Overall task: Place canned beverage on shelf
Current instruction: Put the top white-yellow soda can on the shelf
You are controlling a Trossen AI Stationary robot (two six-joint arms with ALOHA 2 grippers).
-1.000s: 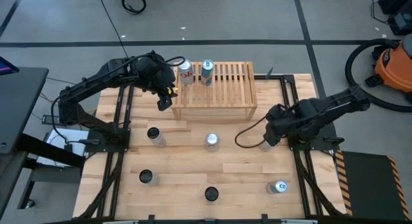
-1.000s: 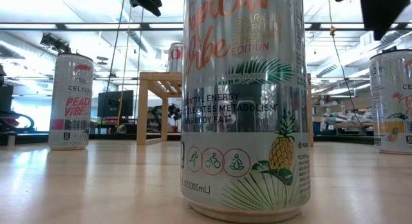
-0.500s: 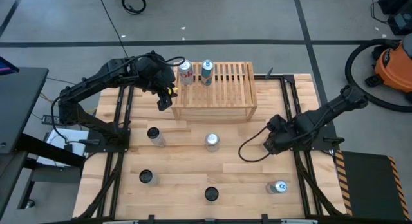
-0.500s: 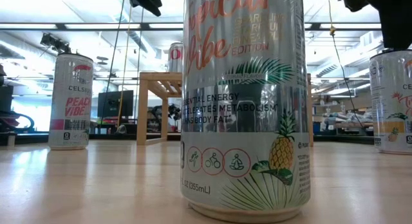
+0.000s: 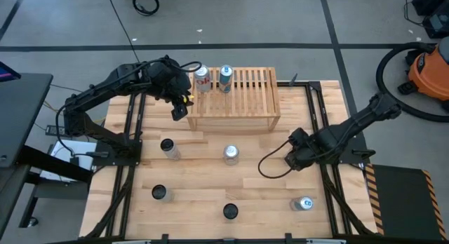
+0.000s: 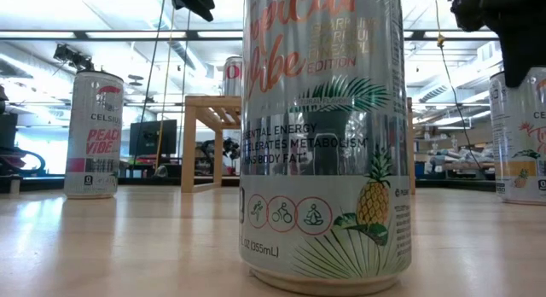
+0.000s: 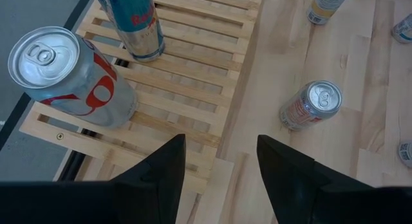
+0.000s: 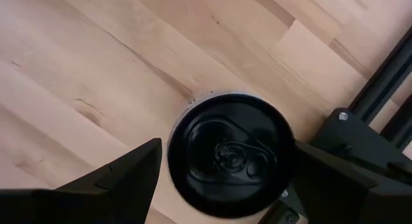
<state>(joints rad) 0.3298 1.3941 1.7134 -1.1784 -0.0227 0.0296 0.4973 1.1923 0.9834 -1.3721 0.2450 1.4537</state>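
The light-wood shelf point(image 5: 235, 97) stands at the table's far side with a red-and-white can point(image 5: 202, 80) and a blue can point(image 5: 225, 77) upright on its slatted top. My left gripper point(image 5: 179, 109) hangs open off the shelf's left end, nothing between its fingers. My right gripper point(image 5: 293, 158) points down, open, over a black-topped can point(image 8: 228, 153) that stands on the table at the right. One finger is on each side of the can's top. The high view hides this can under the gripper; the low view shows its side point(image 6: 522, 135).
Several more cans stand on the table: two in the middle row point(image 5: 168, 147) point(image 5: 231, 154), two near the front edge point(image 5: 159, 193) point(image 5: 230, 211), and one at the front right point(image 5: 303, 203). Black frame rails point(image 5: 324, 132) run along both sides.
My right gripper has come down and toward the table's near edge, so that it now covers the can on the right. Its fingers have stayed the same distance apart.
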